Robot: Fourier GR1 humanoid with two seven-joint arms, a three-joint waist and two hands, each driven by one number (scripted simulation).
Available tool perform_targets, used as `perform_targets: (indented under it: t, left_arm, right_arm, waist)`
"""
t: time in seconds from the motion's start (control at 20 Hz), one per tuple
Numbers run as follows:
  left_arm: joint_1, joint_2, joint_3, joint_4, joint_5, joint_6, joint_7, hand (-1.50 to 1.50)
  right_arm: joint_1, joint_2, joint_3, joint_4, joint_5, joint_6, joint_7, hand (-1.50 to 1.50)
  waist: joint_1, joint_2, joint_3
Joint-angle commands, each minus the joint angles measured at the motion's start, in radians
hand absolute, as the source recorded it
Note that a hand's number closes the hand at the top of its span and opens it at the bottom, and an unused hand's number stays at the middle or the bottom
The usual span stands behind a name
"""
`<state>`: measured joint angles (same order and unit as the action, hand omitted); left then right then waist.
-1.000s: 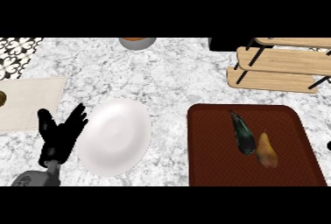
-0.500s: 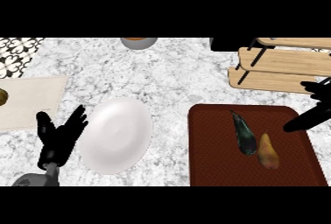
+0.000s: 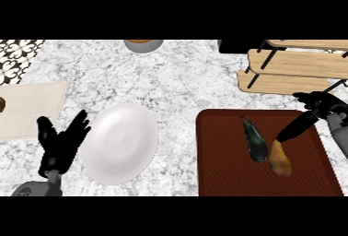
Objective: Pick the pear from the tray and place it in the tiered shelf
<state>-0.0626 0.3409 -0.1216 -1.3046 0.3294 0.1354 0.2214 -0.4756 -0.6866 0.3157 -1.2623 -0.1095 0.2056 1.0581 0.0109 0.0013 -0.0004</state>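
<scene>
Pear [image 3: 280, 159] lies on tray [image 3: 224, 179] beside a dark vegetable [image 3: 255, 138]. Right hand [image 3: 314, 109] spread, one finger reaching down toward it, lining up a grasp. Left hand [image 3: 60, 143] rests spread beside plate [image 3: 122, 143].

A kitchen: marble counter [image 3: 176, 83] bearing a white plate [image 3: 121, 144] and wooden tiered shelf [image 3: 299, 69].
</scene>
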Motion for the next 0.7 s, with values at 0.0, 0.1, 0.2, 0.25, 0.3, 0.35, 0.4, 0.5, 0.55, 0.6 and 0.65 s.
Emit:
perform_targets:
  t: [0.0, 0.1, 0.2, 0.25, 0.3, 0.35, 0.4, 0.5, 0.55, 0.6, 0.65]
  left_arm:
    - [-0.022, -0.009, 0.016, 0.030, 0.007, -0.035, -0.015, 0.00]
    - [-0.013, -0.011, 0.023, 0.024, -0.002, -0.016, -0.003, 0.00]
    - [0.037, -0.035, -0.013, -0.071, -0.030, 0.036, 0.035, 0.00]
    - [0.034, -0.021, 0.010, -0.022, -0.017, -0.009, 0.001, 0.00]
    - [-0.025, -0.005, 0.031, 0.008, -0.008, -0.016, 0.041, 0.00]
    - [-0.041, -0.029, 0.025, 0.090, -0.041, -0.016, -0.039, 0.00]
    - [-0.005, -0.014, 0.019, -0.052, -0.013, 0.000, 0.053, 0.00]
    - [0.022, -0.007, 0.037, -0.070, -0.003, -0.015, 0.058, 0.00]
    - [-0.032, -0.056, 0.015, -0.002, -0.050, 0.036, 0.045, 0.00]
    - [-0.020, -0.049, 0.008, -0.019, -0.058, 0.023, 0.051, 0.00]
    - [0.036, -0.002, 0.042, -0.058, -0.020, -0.034, 0.034, 0.00]
  right_arm:
    - [-0.068, 0.019, 0.018, 0.074, 0.019, 0.083, 0.128, -1.50]
    - [-0.029, 0.063, 0.060, 0.013, 0.051, 0.017, 0.179, -1.50]
    - [-0.051, 0.056, 0.050, 0.004, 0.053, 0.021, 0.220, -1.50]
    - [-0.013, 0.035, 0.048, 0.006, 0.074, 0.020, 0.178, -1.50]
    - [-0.033, 0.049, 0.057, 0.079, 0.097, 0.032, 0.129, -1.50]
    - [0.002, 0.076, 0.088, 0.001, 0.106, -0.004, 0.182, -1.50]
    - [0.000, 0.114, 0.116, -0.015, 0.129, -0.039, 0.223, -1.50]
    - [-0.036, 0.106, 0.081, 0.007, 0.134, -0.011, 0.228, -1.50]
    - [0.026, 0.072, 0.073, 0.011, 0.131, 0.012, 0.161, -1.50]
    - [0.025, 0.093, 0.071, 0.016, 0.145, -0.003, 0.166, -1.50]
    - [-0.007, 0.058, 0.043, 0.037, 0.119, 0.047, 0.173, -1.50]
  waist:
    - [0.000, 0.001, 0.000]
    - [-0.005, -0.002, 0.000]
    - [0.000, -0.004, 0.000]
    - [-0.006, -0.003, 0.000]
    - [-0.004, 0.000, 0.000]
    - [-0.015, -0.001, -0.001]
    - [-0.005, -0.004, 0.000]
    - [-0.002, -0.003, 0.000]
    - [-0.012, -0.002, 0.000]
    - [-0.010, -0.002, 0.000]
    - [-0.004, -0.003, 0.000]
